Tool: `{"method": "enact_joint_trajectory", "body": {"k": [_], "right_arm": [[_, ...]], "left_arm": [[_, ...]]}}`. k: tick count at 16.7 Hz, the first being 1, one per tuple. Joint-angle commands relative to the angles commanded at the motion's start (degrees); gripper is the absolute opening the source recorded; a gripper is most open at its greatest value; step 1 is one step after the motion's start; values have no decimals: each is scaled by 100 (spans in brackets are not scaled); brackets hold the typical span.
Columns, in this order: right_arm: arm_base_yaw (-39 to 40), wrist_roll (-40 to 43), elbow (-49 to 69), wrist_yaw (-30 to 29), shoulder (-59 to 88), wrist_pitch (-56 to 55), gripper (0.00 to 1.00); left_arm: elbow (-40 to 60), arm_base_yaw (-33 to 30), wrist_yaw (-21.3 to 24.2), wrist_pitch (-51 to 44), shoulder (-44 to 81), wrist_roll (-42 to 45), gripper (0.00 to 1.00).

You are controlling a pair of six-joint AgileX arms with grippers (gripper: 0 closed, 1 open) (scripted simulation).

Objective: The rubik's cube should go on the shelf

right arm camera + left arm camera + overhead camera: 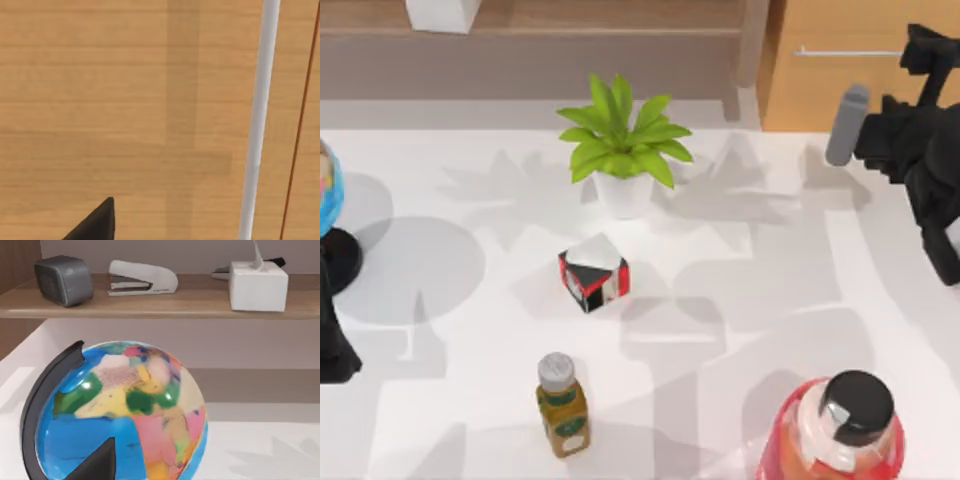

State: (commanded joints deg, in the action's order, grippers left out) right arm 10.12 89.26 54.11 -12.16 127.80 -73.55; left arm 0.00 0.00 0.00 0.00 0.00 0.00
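Note:
The rubik's cube is out of view. The shelf (570,22) runs along the back of the table as a light-brown ledge, and in the left wrist view the shelf (150,307) carries several items. My right gripper (928,48) is at the back right, close against the orange-wood drawer front (125,100), with the metal bar handle (257,120) beside it. My left arm (334,345) stands at the table's left edge, right in front of the globe (120,415).
A potted plant (620,150) stands at back centre, with a black, red and white box (593,272) in front of it. An oil bottle (561,405) and a red bottle (840,430) stand near the front. The shelf holds a grey block (64,279), a stapler (142,277) and a white box (258,285).

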Motion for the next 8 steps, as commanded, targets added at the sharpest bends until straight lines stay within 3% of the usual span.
{"method": "enact_joint_trajectory", "body": {"k": [8], "right_arm": [[-61, 3, 532, 59, 235, 296, 100]], "left_arm": [[0, 0, 0, 0, 0, 0, 100]]}}
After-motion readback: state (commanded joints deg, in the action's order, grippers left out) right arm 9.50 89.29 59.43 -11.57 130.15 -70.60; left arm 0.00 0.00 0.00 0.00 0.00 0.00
